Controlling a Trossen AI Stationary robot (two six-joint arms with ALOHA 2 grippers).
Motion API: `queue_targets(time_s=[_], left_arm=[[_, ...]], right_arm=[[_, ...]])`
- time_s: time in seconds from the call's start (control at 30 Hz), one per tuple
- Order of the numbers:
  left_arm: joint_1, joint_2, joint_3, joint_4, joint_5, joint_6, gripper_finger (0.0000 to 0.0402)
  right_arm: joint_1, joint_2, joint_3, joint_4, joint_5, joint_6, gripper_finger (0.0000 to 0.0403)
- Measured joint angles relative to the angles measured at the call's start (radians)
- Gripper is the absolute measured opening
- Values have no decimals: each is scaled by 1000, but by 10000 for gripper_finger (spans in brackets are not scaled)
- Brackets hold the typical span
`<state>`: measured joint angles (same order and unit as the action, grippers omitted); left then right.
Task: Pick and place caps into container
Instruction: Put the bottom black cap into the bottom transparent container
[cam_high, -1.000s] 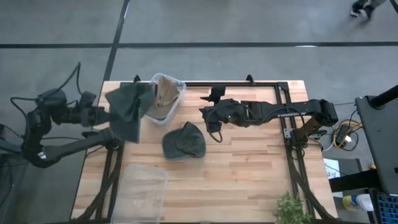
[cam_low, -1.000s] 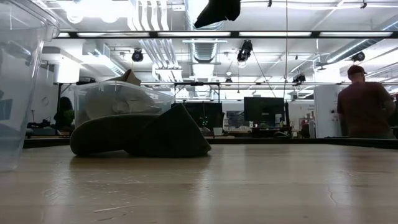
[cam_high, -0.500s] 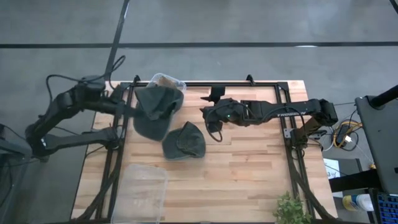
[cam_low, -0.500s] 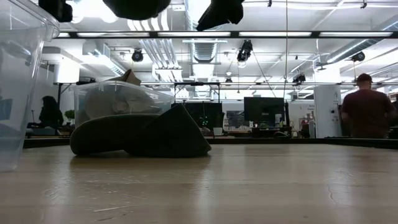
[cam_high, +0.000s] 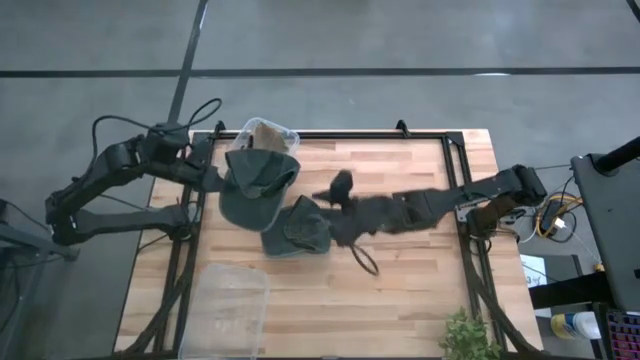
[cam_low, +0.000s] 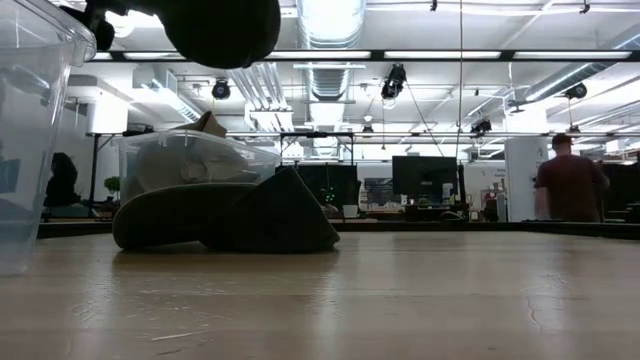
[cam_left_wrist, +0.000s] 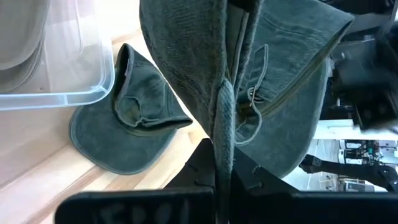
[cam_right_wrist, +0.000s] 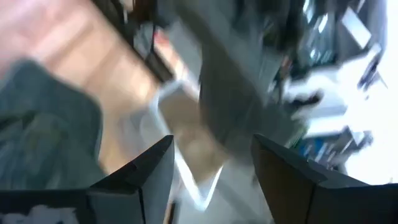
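Left hand (cam_high: 222, 180) clamping an olive cap (cam_high: 257, 182) over the container's (cam_high: 285, 133) near rim; right hand (cam_right_wrist: 208, 168) half open.

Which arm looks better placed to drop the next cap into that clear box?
The left. Its claw already holds a green cap hanging beside the clear box, which has a tan cap inside. The right claw is open and empty near the other green cap on the table.

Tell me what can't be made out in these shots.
- Right tool: motion-blurred in the high view, so its exact pose is unclear.
- Right wrist view: all smeared; a clear container shows only faintly.
- Container contents: low view, veiled by cloudy plastic.
- Held cap: low view, cut by the top edge.
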<state>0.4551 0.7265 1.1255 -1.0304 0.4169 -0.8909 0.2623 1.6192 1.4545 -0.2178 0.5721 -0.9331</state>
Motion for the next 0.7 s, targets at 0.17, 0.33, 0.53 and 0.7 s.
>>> queue_targets(time_s=[0.17, 0.33, 0.53, 0.7], left_arm=[[0, 1, 0, 0, -2, 3, 5], [-1, 4, 0, 0, 0, 2, 5], [-25, 18, 0, 0, -6, 9, 8], [-36, 38, 0, 2, -12, 17, 6]], right_arm=[[36, 52, 0, 116, 10, -165, 196], [33, 95, 0, 256, 36, -296, 190], [32, 134, 0, 372, 31, -396, 184], [26, 174, 0, 421, 29, -471, 178]])
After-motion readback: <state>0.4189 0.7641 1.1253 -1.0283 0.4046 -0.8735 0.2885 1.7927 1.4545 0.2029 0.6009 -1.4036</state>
